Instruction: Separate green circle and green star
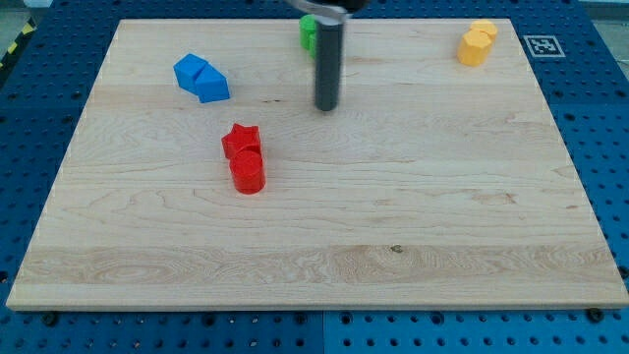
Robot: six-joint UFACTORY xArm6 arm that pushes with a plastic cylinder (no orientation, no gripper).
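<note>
Board (413,226): wooden, on blue pegboard.
Tip (325,106): bare rod end, holding nothing, just below the green blocks (308,32) at the view's top, which the rod half hides; shapes unclear.
Blue blocks (201,78): upper left, touching.
Red star (241,140) touching red cylinder (249,172).
Yellow blocks (478,43): upper right.
</note>
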